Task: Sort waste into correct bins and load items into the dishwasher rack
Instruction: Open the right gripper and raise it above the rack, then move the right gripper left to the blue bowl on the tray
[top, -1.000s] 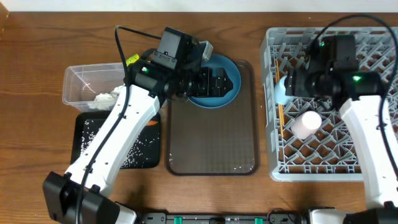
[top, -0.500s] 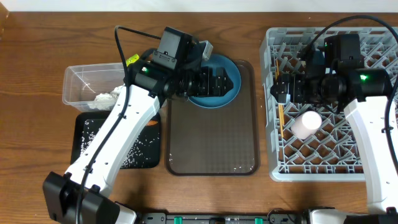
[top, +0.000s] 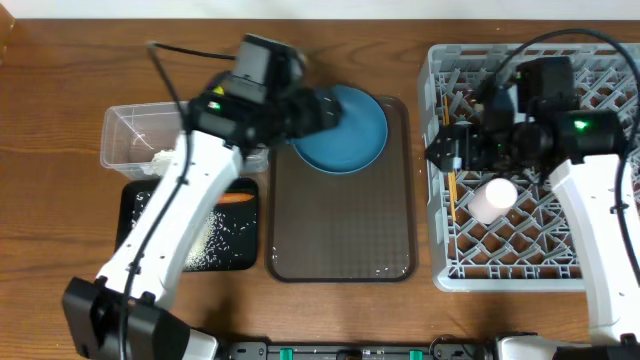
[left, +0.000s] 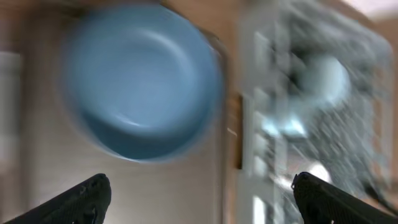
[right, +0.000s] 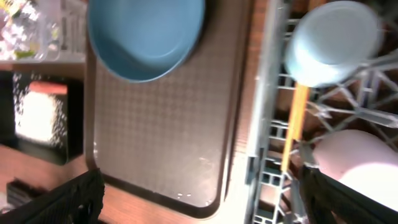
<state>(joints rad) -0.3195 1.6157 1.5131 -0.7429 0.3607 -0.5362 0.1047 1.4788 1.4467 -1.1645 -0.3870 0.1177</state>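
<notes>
**Asker:** Claws first: what is each one doing?

**Me:** Left claw (top: 322, 108) is released, its fingers spread wide with nothing between them. Its own view (left: 202, 198) is smeared. Right claw (top: 448, 150) is released too and empty. It hangs over the left edge of the rack (top: 530, 272).

**Asker:** Where is the plate?

**Me:** Plate (top: 352, 132) lies flat just ahead of my left claw, at the far end of the brown tray (top: 340, 235). My fingertips sit over its left rim, well clear of it.

**Asker:** And inside the rack?

**Me:** Everything there is close under my right claw. A pale blue cup (right: 333, 40) sits ahead of it. The pink cup (top: 493, 200) lies on the pegs beside my right finger, nearer me. The chopsticks (top: 452, 195) run along the rack's left wall, left of the pink cup and almost straight below the claw.

**Asker:** The bins?

**Me:** Both are well to the left of my left claw, behind its arm. The clear tub (top: 130, 135) holds something white. The black tray (top: 140, 230) sits just nearer me, touching the tub or nearly so. It has rice (top: 215, 245) scattered across it and the carrot (top: 235, 198) at its far edge.
</notes>
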